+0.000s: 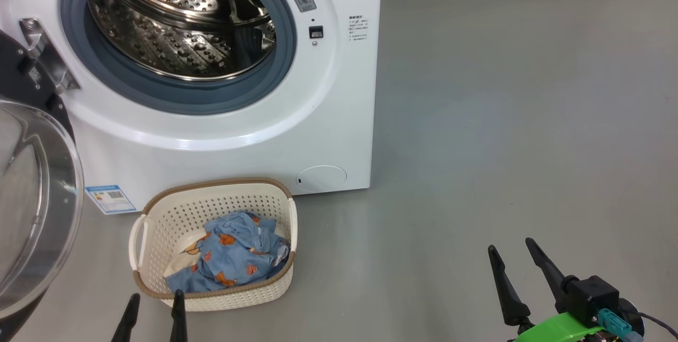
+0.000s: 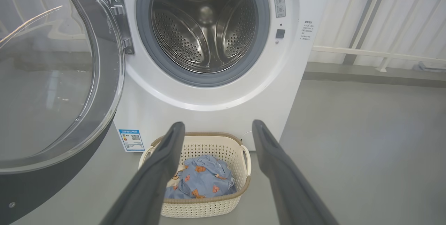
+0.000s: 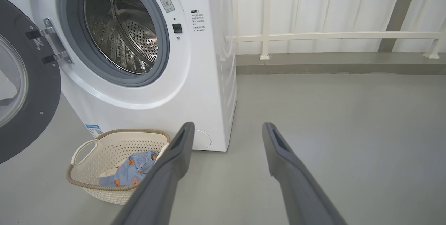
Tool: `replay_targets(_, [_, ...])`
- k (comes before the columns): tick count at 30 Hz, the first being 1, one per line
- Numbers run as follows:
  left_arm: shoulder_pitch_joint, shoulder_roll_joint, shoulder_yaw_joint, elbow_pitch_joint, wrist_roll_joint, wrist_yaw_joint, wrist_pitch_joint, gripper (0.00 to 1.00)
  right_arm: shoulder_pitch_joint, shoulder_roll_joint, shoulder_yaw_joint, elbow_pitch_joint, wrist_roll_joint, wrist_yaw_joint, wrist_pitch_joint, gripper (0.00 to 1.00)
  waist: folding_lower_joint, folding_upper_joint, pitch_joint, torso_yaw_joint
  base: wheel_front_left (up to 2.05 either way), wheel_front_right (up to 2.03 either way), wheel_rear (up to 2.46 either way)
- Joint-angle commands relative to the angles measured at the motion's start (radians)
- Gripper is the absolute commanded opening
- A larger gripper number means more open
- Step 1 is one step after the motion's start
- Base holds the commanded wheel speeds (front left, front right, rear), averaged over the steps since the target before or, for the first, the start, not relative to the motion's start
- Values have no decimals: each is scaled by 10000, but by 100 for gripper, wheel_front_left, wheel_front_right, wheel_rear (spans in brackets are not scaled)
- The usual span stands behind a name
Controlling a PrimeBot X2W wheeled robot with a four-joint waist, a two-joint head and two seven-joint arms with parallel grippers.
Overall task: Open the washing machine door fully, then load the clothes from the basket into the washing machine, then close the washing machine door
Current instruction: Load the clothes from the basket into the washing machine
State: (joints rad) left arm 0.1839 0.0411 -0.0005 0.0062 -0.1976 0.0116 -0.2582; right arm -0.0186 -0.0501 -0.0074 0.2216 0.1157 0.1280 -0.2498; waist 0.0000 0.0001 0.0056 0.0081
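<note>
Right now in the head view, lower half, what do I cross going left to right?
washing machine door → basket → round flap → bare floor → right gripper. Skipped the left gripper: it overlaps the basket.

The left gripper (image 1: 154,299) sat low at the lower left of the head view, its two dark fingers (image 1: 178,314) parted, pointing up and empty. The right gripper (image 1: 511,246) rested at the lower right, its fingers likewise spread, leaning left, also empty.
</note>
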Motion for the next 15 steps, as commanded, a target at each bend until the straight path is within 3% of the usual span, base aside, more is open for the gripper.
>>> replay_targets(1, [-320, 91, 320, -174, 6, 3, -36, 100, -139, -1, 259, -194, -2, 27, -120, 100, 0, -1, 1, 4, 12, -12, 0])
replay_targets(8, [-369, 91, 348, -56, -4, 13, -36, 100, -185, -1, 254, -192, 18, 27, -120, 100, 0, -1, 79, 7, 66, -66, 0])
replay_targets(15, [-474, 91, 378, -33, -113, 76, -36, 100, -219, -1, 232, -186, 53, 27, -120, 100, 0, -1, 198, 0, 162, -162, 0])
